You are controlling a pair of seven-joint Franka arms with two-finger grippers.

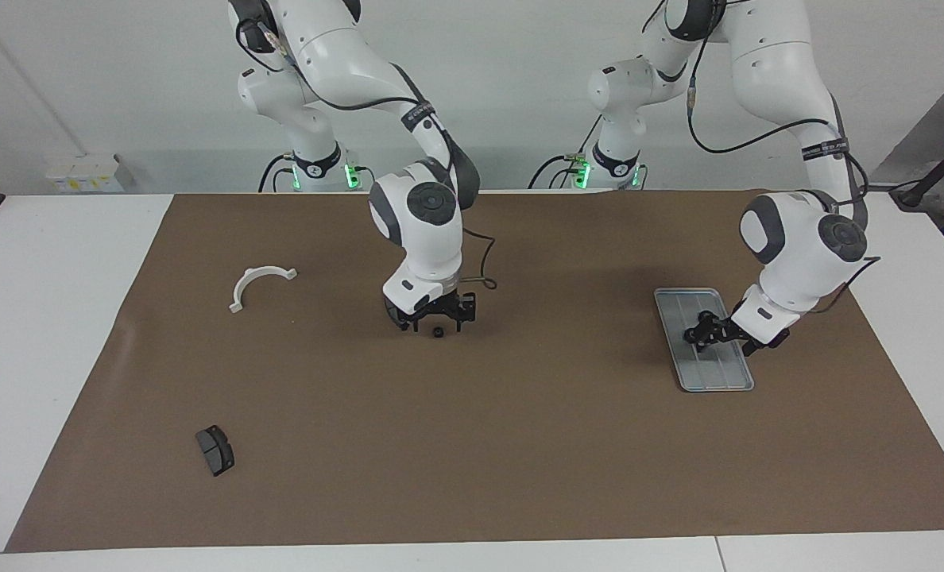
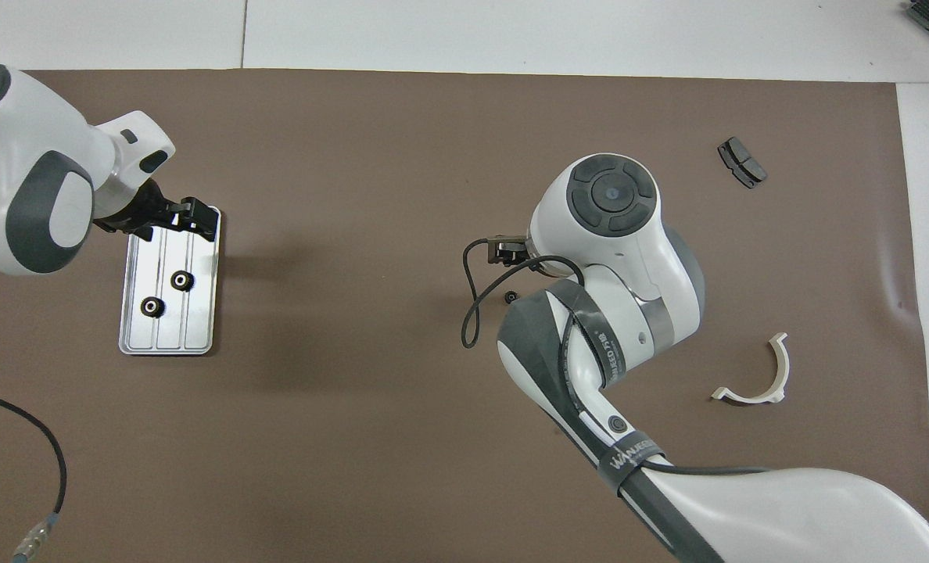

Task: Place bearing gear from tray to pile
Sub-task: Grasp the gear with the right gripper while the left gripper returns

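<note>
Right tool [image 1: 438,321] in facing view: low over the brown mat [image 1: 520,445] mid-bench, fingers spread, straddling a small black bearing gear [image 1: 438,332] that sits on the mat betw. them; can't tell if they touch it. Left tool [image 1: 701,333] is down over the silver tray [image 1: 718,380], near the two gears there, which it mostly hides in this view; fingers look apart. White half-ring bracket [image 1: 259,284] lies toward right arm's end of bench, one dark pad [image 1: 214,450] farther from robots.

Overhead view: right tool [image 2: 509,252] mostly under its own wrist; loose gear [image 2: 511,296] shows just beside it. Left tool [image 2: 187,222] over the tray's [image 2: 201,342] end farthest from robots; two gears [image 2: 181,280], [image 2: 151,306] lie in tray, nearer robots. Bracket [image 2: 758,375] & pad [image 2: 741,162] well apart.
</note>
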